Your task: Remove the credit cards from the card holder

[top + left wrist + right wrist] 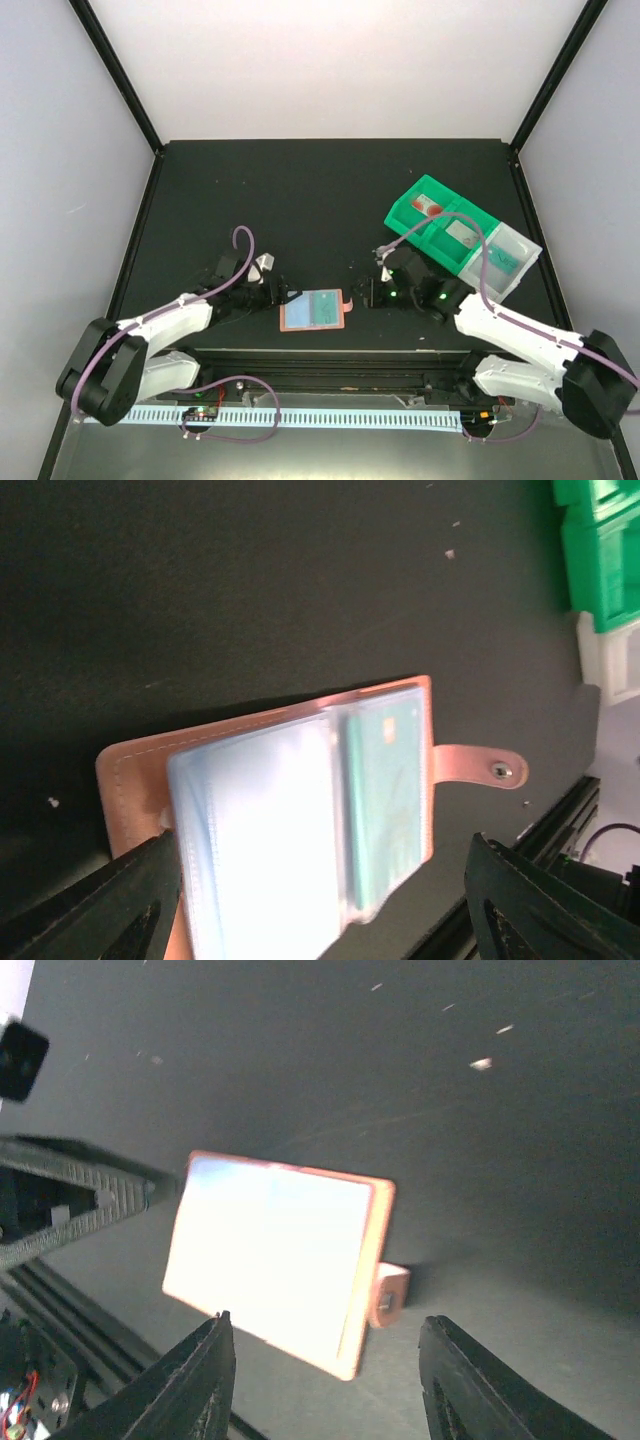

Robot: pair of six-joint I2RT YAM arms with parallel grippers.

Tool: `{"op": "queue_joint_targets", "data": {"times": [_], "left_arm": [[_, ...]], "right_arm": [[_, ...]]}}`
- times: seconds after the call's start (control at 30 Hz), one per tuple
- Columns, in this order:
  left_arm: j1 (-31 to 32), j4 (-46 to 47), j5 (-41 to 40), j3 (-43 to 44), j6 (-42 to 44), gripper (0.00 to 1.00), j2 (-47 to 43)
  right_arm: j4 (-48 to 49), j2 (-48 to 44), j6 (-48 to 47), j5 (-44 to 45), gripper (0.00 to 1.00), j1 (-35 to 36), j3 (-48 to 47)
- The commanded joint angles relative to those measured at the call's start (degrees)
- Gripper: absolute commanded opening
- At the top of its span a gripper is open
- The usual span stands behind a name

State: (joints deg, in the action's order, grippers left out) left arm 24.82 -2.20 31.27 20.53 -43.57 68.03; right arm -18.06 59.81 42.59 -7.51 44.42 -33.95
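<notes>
1. three small items lie outside the holder, one in each compartment of the bins at the far right: a reddish-and-white piece point(427, 206) and a pale grey flat card point(461, 234) in the green plastic compartment bin point(405, 197), and a teal flat card point(503, 258) in the white plastic tray point(531, 249) joined to it. i judge these to be cards that are already out, though they are too small to be sure.
2. the salmon-pink leather-like bifold card holder point(315, 311) lies open and flat on the black table point(300, 190), near its front edge, between the two arms. its little snap tab point(480, 768) sticks out toward the right arm.
3. inside it, the clear plastic sleeves point(260, 840) hold at least one blue-green plastic card point(385, 795). glare hides whether the other sleeves are filled.
4. the left gripper point(275, 292) sits at the holder's left edge with its jaws spread wide. one finger is at the holder's corner, the other is well clear, and it clamps nothing.
5. the right gripper point(368, 293) hovers just beside the tab, its jaws parted and empty.
6. my judgement is that the task is partly done. the remaining card or cards have yet to be slid out of the sleeves.
</notes>
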Motion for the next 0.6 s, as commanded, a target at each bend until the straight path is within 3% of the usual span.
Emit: {"op": "queue_joint_targets", "data": {"times": [0.0,0.23,0.57], "left_arm": [[0.3,-1.5,-1.4,-0.1,0.0,0.79,-4.8],[0.4,-2.1,-1.3,-1.3,1.7,0.8,-4.4],[1.5,5.4,3.5,-4.0,-0.5,0.82,0.2]], "right_arm": [[5.8,4.0,3.7,4.1,0.52,7.0,-3.2],[14.9,12.1,8.2,5.4,0.52,14.2,-3.9],[17.3,21.9,10.2,5.9,0.53,15.1,-4.7]]}}
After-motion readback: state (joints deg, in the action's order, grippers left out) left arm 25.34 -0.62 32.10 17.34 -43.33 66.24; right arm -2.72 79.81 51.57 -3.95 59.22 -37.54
